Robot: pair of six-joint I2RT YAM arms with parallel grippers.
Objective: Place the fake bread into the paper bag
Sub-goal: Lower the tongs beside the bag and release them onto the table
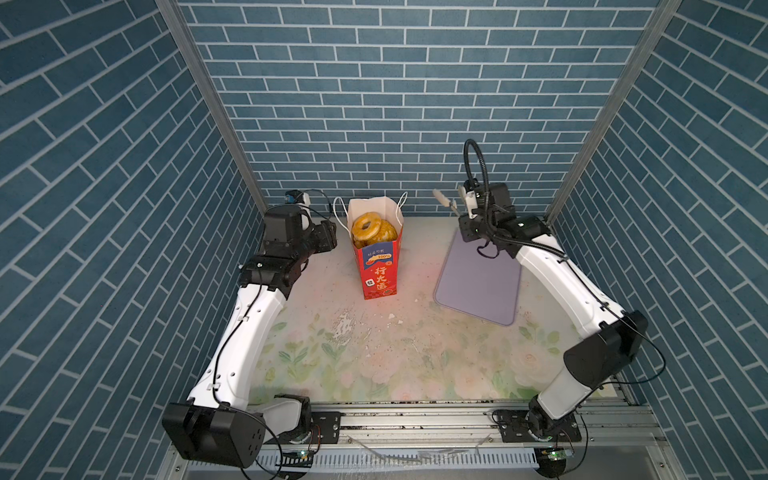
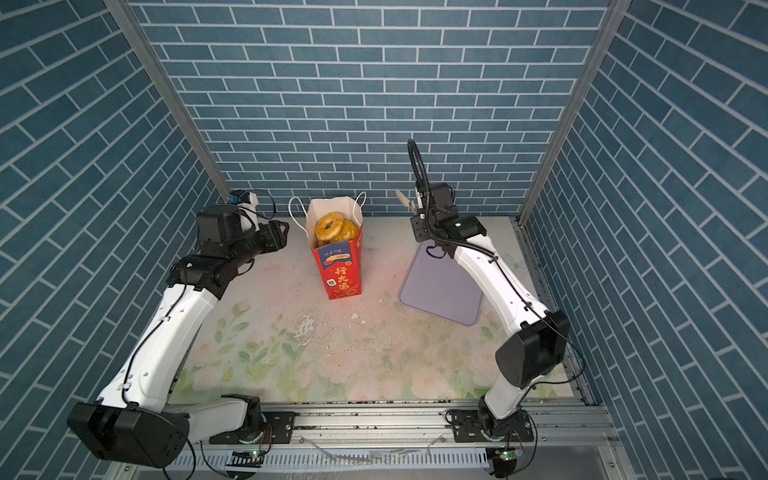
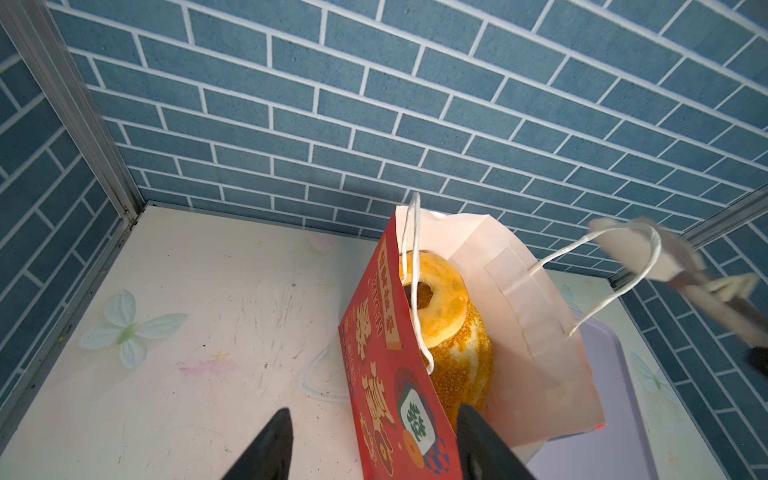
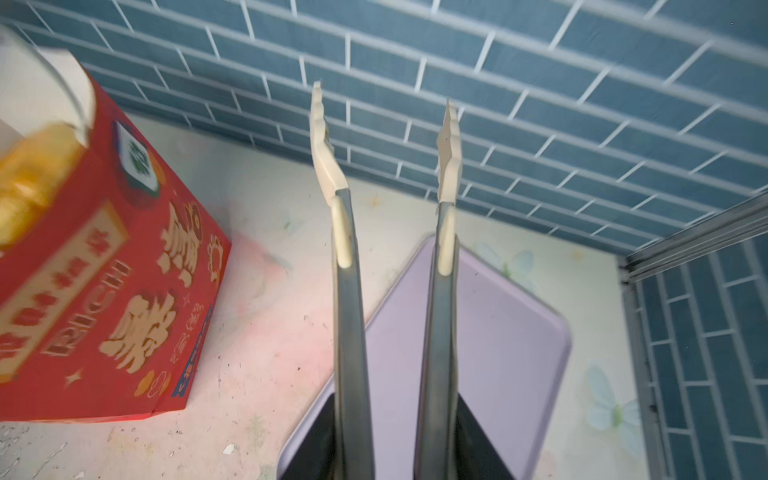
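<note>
Top view: paper bag (image 1: pixel 378 274) on the worktop (image 1: pixel 374 353), bread (image 1: pixel 358 231) heaped at its rim, tray (image 1: pixel 478 291) bare.

Left wrist: left pincer (image 3: pixel 374 409) spread, the bag's wall showing between.

Right wrist: right pincer (image 4: pixel 395 453) pinching empty tongs (image 4: pixel 347 311). The job looks finished, so retreat without nudging the bag.

the paper bag (image 3: pixel 374 332) stands open, a ring doughnut (image 3: pixel 451 307) atop a sugared pastry (image 3: pixel 461 365) inside. the left gripper (image 3: pixel 374 409) is beside its red wall, jaws apart; blurred tongs (image 3: pixel 636 245) beyond.

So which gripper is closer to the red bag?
Left. The left gripper is close beside the bag, jaws open at its edge. The right gripper, holding tongs, is off on the bag's other side, by the purple tray.
</note>
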